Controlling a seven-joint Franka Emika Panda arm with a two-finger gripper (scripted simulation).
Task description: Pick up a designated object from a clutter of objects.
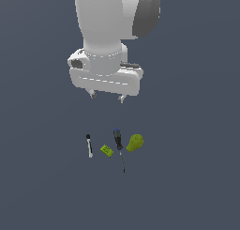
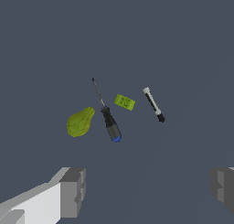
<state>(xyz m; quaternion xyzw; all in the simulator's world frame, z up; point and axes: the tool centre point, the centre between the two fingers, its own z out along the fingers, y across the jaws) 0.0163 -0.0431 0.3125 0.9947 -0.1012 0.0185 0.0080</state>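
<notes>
The designated object, a yellow-green pear-shaped lump (image 1: 135, 142) (image 2: 80, 122), lies on the grey floor at the exterior view's right end of the clutter. Beside it lie a dark-handled screwdriver with a blue end (image 1: 118, 141) (image 2: 109, 122), a lime-green brick (image 1: 106, 151) (image 2: 124, 102) and a thin white stick with a black end (image 1: 89, 145) (image 2: 153, 104). My gripper (image 1: 107, 96) (image 2: 146, 189) hangs well above the clutter, open, with nothing between its fingers (image 2: 72, 191).
The items rest on a plain dark grey surface (image 1: 187, 187). The white arm (image 1: 110, 27) fills the upper middle of the exterior view.
</notes>
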